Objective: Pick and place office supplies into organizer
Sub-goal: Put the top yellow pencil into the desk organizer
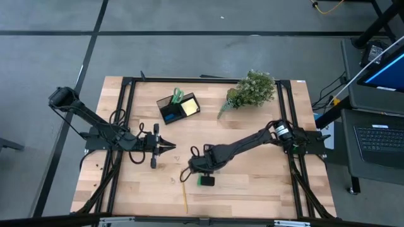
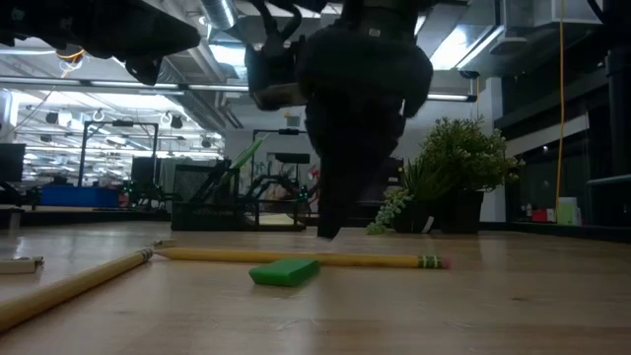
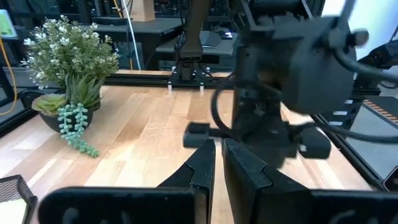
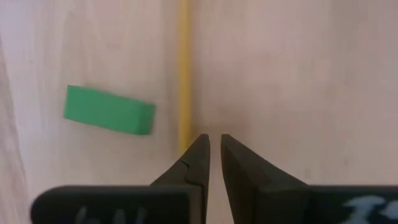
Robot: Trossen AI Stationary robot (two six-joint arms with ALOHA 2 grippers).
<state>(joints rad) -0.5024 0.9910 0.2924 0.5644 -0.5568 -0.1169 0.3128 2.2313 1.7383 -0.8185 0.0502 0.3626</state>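
My right gripper (image 1: 205,166) (image 4: 215,144) points down over the table's near middle, its fingertips a narrow slit apart with nothing between them. A yellow pencil (image 4: 184,74) (image 2: 296,258) lies on the wood right beside one fingertip. A green block (image 4: 109,111) (image 1: 206,181) (image 2: 284,272) lies flat just past the pencil. Another pencil (image 1: 185,198) lies near the front edge. The black organizer (image 1: 178,106) at the far middle holds green-handled scissors (image 1: 177,96) and a yellow note pad (image 1: 189,107). My left gripper (image 1: 169,146) (image 3: 219,155) hovers level at the left, shut and empty. My right gripper comes from above, pointing down. One fingertip (image 4: 200,149) stands at the pencil's side (image 4: 184,134). I cannot tell whether it touches the pencil. The pencil lies flat on the table.
A leafy green plant (image 1: 252,89) (image 3: 71,56) stands at the table's far right. Black frame rails (image 1: 123,126) run along the table's left and right sides. Bare wood lies between the organizer and the right gripper.
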